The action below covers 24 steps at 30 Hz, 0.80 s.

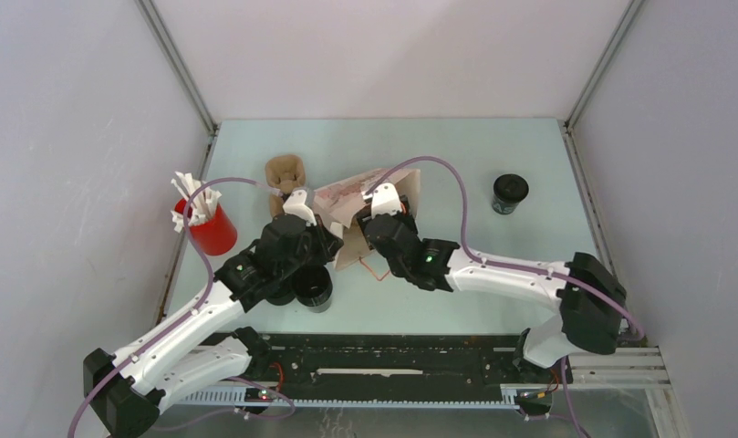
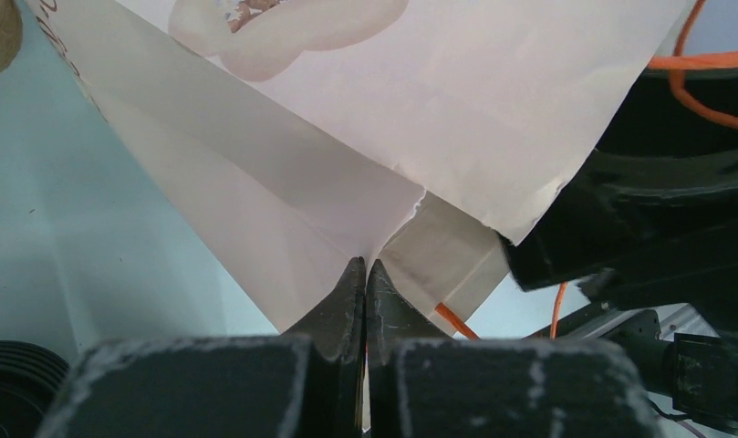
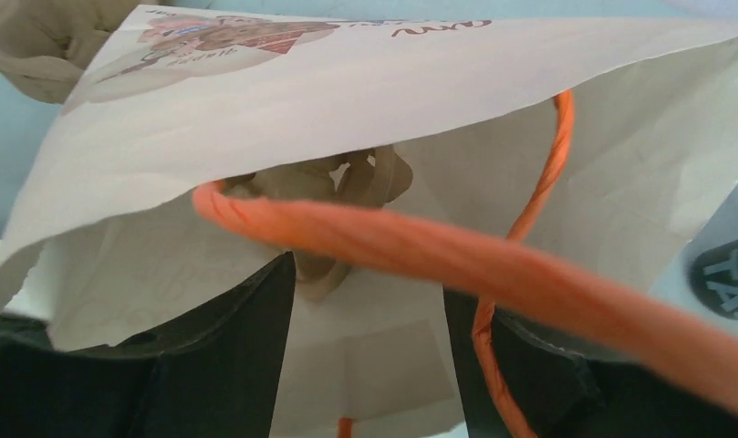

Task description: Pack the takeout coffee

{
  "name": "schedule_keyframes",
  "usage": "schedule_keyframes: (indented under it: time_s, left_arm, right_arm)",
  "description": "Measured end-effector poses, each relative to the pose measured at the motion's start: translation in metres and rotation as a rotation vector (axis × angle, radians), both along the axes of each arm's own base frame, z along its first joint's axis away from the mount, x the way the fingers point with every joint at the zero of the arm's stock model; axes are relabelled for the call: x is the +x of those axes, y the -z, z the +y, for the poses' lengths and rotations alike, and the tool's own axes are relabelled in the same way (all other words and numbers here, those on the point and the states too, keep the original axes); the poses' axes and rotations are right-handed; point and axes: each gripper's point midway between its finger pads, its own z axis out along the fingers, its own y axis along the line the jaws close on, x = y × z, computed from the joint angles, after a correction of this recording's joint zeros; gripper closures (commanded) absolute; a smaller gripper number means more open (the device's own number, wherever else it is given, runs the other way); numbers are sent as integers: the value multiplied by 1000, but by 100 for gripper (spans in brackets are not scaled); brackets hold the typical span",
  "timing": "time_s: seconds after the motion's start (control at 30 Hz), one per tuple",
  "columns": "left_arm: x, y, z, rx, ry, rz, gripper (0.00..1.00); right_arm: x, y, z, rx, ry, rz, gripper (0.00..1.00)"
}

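A paper bag is laid on its side in the middle of the surface. Its edge is seemingly pinched by the closed left gripper. The right gripper is held spread open at the bag's mouth, with nothing gripped. One takeout coffee is seen right of the bag, well apart. Another is placed near the bag's front-left corner.
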Motion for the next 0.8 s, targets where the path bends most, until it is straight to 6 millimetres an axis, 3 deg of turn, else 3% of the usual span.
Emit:
schedule_keyframes:
  time_s: [0.23, 0.53, 0.63, 0.7, 0.8]
  left_arm:
    - [0, 0, 0, -1, 0, 0, 100]
    - [0, 0, 0, 0, 0, 0, 100]
    - [0, 0, 0, 0, 0, 0, 100]
    - [0, 0, 0, 0, 0, 0, 100]
    - [0, 1, 1, 3, -2, 2, 100]
  right_arm:
    - [-11, -6, -7, 128, 17, 94, 37]
    - [-4, 23, -1, 91, 32, 130, 43]
    - [2, 33, 5, 59, 24, 116, 65]
    - [8, 36, 4, 16, 38, 82, 72]
    - [26, 34, 0, -74, 110, -3, 64]
